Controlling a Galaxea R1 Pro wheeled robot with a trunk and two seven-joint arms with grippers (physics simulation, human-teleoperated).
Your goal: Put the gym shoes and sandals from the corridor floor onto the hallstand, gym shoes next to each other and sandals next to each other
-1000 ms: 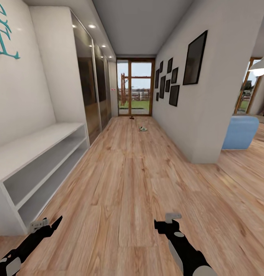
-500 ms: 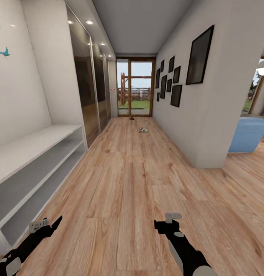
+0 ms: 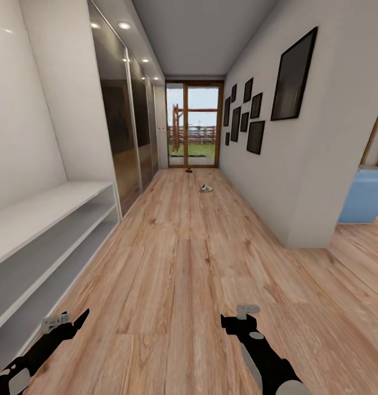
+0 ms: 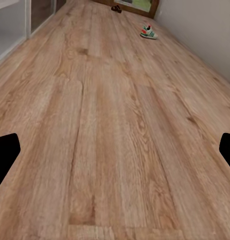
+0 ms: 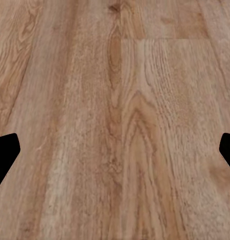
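Note:
Far down the corridor floor (image 3: pixel 189 247), a cream-white gym shoe (image 3: pixel 206 188) with green stripes lies near the right wall; the left wrist view shows the same gym shoe (image 4: pixel 149 33). Beyond it, by the glass door, sits a small dark thing that looks like a sandal (image 3: pixel 188 170), also seen as a dark speck (image 4: pixel 116 8). My left gripper (image 3: pixel 68 320) and right gripper (image 3: pixel 237 316) hang low over bare planks, both open and holding nothing, several metres short of the shoes. The hallstand is in view.
A low white shelf unit (image 3: pixel 40 216) runs along the left wall, followed by mirrored wardrobe doors (image 3: pixel 123 137). The right wall (image 3: pixel 276 164) carries black frames and ends at a corner with a blue sofa (image 3: pixel 367 197) behind it.
The whole view has advanced along the corridor: the shelf unit has slid further left, the blue sofa further right. Both arms keep the same pose and both grippers stay open.

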